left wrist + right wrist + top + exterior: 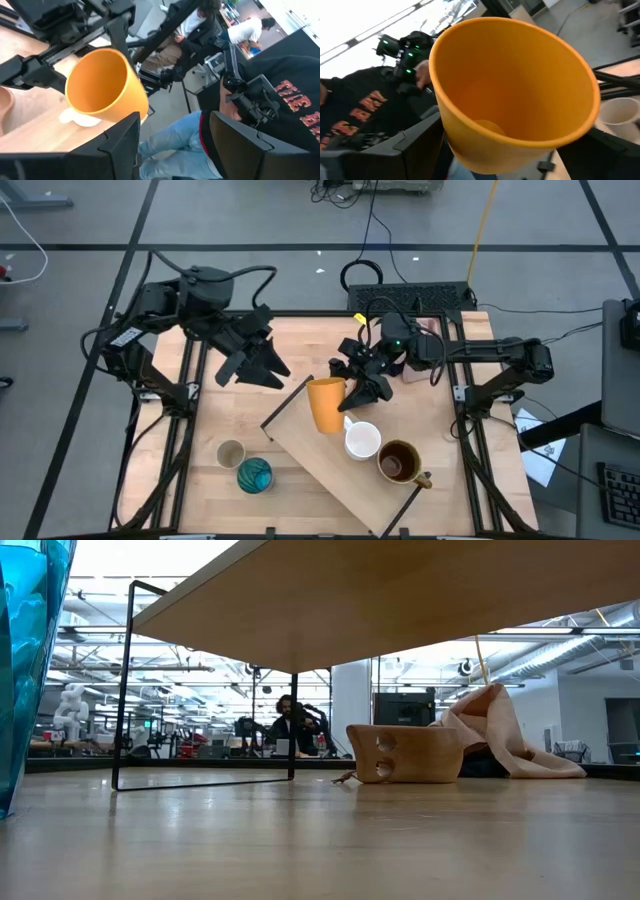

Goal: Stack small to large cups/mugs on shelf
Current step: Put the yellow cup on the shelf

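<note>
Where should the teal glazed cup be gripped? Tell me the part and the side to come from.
Probably take the teal glazed cup by its rim, coming straight down. It stands upright, mouth up, no handle visible. The beige-grey cup sits close beside it, so pinch the rim on the side away from that.

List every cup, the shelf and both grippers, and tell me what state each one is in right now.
orange cup: tilted, gripped by the right gripper over the shelf.
white mug: upright on the shelf.
dark brown mug: upright on the shelf.
beige-grey cup: upright on the table.
teal cup: upright on the table.
shelf: lying diagonally on the table.
right gripper: closed on the orange cup.
left gripper: open, empty.
</note>
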Available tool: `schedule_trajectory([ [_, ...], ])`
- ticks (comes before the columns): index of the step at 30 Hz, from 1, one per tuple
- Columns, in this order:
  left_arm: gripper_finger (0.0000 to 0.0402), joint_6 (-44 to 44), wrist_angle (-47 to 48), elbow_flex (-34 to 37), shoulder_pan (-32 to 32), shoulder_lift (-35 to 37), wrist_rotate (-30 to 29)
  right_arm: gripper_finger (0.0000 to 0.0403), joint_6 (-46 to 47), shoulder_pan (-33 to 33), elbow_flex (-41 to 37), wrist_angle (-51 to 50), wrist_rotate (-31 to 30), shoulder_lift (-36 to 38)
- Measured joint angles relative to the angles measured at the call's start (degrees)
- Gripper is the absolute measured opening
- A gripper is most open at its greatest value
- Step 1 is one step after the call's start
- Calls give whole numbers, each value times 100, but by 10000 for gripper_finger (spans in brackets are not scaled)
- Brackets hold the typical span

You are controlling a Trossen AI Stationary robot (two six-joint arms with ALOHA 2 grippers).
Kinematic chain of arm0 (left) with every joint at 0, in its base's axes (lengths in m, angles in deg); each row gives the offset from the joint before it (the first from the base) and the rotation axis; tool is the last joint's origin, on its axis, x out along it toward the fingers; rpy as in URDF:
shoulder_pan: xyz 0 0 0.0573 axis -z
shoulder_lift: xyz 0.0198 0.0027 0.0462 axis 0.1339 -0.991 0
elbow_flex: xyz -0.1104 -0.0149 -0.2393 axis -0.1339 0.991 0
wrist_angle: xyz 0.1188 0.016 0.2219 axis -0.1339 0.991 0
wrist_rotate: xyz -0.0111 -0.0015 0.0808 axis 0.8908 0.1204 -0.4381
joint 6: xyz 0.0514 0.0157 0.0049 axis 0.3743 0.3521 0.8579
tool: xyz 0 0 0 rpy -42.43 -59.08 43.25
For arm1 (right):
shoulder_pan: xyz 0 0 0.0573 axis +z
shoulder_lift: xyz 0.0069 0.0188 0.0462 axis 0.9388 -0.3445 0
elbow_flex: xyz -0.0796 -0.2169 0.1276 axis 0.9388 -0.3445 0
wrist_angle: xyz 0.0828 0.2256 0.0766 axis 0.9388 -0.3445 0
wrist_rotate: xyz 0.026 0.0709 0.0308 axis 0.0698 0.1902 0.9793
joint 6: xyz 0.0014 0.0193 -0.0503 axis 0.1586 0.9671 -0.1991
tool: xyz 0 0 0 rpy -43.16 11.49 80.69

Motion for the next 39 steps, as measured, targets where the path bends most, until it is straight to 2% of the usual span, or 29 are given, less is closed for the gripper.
schedule_trajectory([
  [11, 239, -4, 5, -2, 0, 74, -190, 331, -1116, -316, -2, -586, -32, 0],
  [25, 239, -90, 3, -2, 0, 80, -368, 317, -2638, -550, -9, -1511, -637, -4],
  [32, 239, -108, 1, -2, 0, 80, -457, 317, -3590, -567, -9, -2117, -1220, -4],
  [39, 239, -152, -6, -2, 0, 80, -525, 317, -4145, -565, -9, -2213, -1787, -2],
])
